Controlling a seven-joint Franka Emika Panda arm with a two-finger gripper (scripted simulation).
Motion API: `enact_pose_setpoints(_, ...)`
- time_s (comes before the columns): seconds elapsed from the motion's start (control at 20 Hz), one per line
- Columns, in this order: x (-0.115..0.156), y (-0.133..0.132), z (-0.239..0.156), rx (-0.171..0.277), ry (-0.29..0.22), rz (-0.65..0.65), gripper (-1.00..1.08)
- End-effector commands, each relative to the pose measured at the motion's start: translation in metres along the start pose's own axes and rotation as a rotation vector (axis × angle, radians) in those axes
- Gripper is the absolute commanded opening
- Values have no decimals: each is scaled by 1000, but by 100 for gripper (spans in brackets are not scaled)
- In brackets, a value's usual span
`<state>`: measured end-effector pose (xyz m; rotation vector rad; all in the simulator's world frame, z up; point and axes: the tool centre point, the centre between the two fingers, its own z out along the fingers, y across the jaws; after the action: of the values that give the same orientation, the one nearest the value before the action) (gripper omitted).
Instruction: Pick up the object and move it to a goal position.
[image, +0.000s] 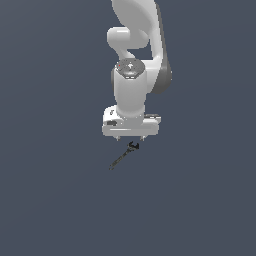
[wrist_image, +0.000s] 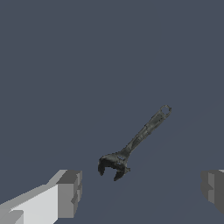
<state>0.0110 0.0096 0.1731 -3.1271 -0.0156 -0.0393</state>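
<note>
The object (image: 123, 154) is a tiny dark wrench lying flat on the grey floor, its black forked head toward the arm and its thin handle slanting away toward the exterior view's left. In the wrist view the object (wrist_image: 135, 142) shows in full, its head (wrist_image: 113, 164) lying between the two fingers. My gripper (image: 129, 139) hangs just above the head, open, with nothing between its fingers. One white finger (wrist_image: 65, 194) and the other finger (wrist_image: 213, 189) stand wide apart on either side.
The white arm (image: 132, 75) rises behind the gripper. The plain grey floor (image: 60, 200) stretches all around.
</note>
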Motion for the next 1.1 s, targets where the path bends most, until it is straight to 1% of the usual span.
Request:
enact_pose_setpoints(0.0, 0, 0, 0, 0, 0, 0, 100)
enact_pose_setpoints(0.15, 2, -1, -2, 4, 7, -1, 100)
enact_pose_setpoints(0.5, 12, -7, -16, 29, 42, -3, 100)
enact_pose_setpoints(0.85, 12, -7, -15, 28, 41, -7, 100)
enact_pose_setpoints(1.05, 11, -6, -12, 28, 39, 14, 100)
